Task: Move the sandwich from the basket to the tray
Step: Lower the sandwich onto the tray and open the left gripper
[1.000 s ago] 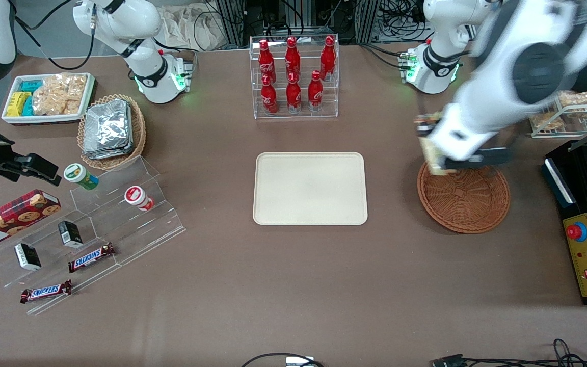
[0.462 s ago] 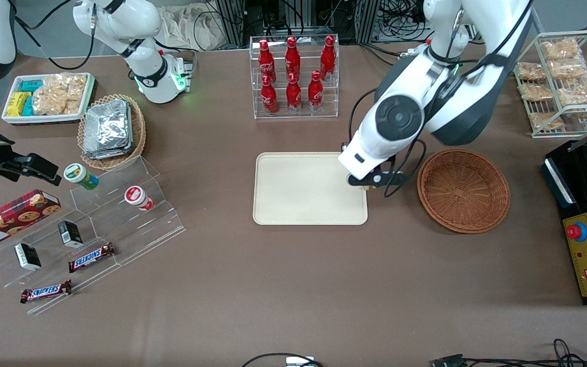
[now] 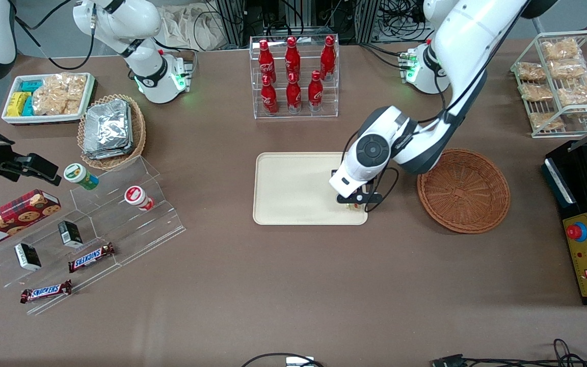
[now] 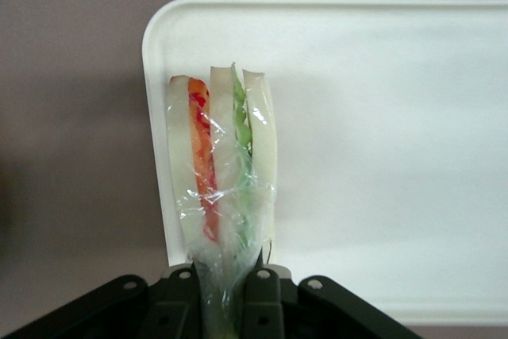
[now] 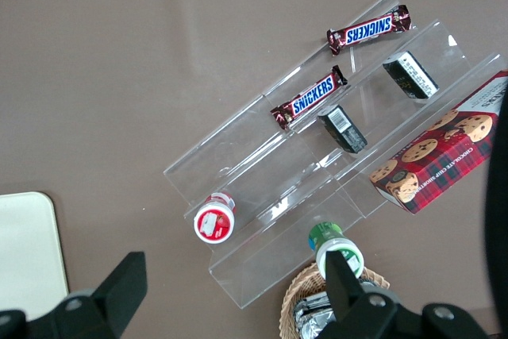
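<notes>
The sandwich (image 4: pixel 222 196) is pinched by its wrapped end in the gripper (image 3: pixel 354 203), whose fingers are squeezed tight on it. It is held low over the tray (image 3: pixel 293 188), near the tray's corner closest to the basket (image 3: pixel 464 191). Seen from the front, the basket lies at about 3 o'clock from the tray, with nothing inside it. White bread, a red-orange layer and a green layer can be seen through the clear wrap.

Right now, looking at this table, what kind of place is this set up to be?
Probably a lab mock-up of a snack shop: cola bottles in a clear rack, Snickers bars on acrylic steps, exposed cables. The gripper holds the sandwich over the tray, beside the basket.
</notes>
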Tool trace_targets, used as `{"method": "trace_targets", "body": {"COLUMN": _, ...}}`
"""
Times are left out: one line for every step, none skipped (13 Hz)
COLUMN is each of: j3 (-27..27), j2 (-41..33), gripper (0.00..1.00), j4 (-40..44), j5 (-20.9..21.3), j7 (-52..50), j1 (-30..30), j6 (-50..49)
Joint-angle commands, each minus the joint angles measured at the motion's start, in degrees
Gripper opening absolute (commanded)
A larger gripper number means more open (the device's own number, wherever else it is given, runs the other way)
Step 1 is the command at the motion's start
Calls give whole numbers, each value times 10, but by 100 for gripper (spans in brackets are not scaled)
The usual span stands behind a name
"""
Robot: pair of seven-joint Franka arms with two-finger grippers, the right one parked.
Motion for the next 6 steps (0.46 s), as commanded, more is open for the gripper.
{"method": "trace_targets", "body": {"j3": -5, "j2": 35, "gripper": 0, "j4": 7, "j5": 53, "j7": -39, "j1": -4, "j6": 32}}
{"method": "trace_targets", "body": {"j3": -5, "j2": 40, "gripper": 0, "j4": 8, "j5": 58, "j7": -39, "j1": -5, "j6": 34}}
{"method": "trace_targets", "body": {"j3": -5, "j2": 40, "gripper": 4, "j4": 8, "j5": 59, "j7": -39, "j1": -4, "j6": 34}}
{"method": "trace_targets", "body": {"j3": -6, "j2": 40, "gripper": 16, "j4": 8, "j5": 59, "j7": -39, "j1": -4, "j6": 33}}
{"method": "trace_targets", "body": {"j3": -6, "j2": 39, "gripper": 73, "j4": 8, "j5": 57, "j7": -42, "j1": -3, "j6": 32}}
{"method": "trace_targets", "body": {"j3": -6, "j2": 38, "gripper": 100, "j4": 8, "j5": 58, "j7": -47, "j1": -4, "j6": 31}}
